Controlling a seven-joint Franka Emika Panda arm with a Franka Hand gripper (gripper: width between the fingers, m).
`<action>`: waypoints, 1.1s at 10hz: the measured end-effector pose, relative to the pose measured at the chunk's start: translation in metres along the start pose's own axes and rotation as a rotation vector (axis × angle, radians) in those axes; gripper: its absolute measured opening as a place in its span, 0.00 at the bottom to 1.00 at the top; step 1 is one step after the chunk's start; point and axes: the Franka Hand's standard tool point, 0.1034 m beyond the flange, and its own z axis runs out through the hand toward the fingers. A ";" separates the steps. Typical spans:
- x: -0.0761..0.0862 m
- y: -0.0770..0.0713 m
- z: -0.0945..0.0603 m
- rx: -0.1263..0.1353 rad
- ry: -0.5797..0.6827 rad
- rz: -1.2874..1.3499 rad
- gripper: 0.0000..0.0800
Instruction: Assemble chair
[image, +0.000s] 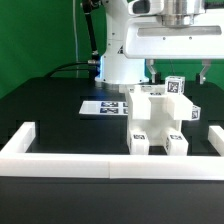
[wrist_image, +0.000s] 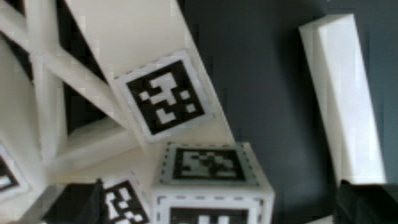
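Note:
The chair, matte white with black-and-white tags, stands partly put together near the front border wall, at the exterior view's right. A small tagged block sits on top of it at the back. My gripper hangs right over that block, its two dark fingers spread wide on either side and apart from it. In the wrist view the tagged block lies between the dark fingers of the gripper, with the chair's X-braced panel beyond it. The gripper is open and holds nothing.
The marker board lies flat on the black table behind the chair. A low white border wall runs along the front and up both sides. The robot's glossy white base stands at the back. A long white bar shows beside the chair.

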 end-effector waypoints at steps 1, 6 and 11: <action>0.000 -0.001 0.000 -0.004 0.003 -0.100 0.81; 0.000 0.000 0.000 -0.007 0.000 -0.533 0.81; 0.002 0.005 0.000 -0.034 -0.005 -0.918 0.81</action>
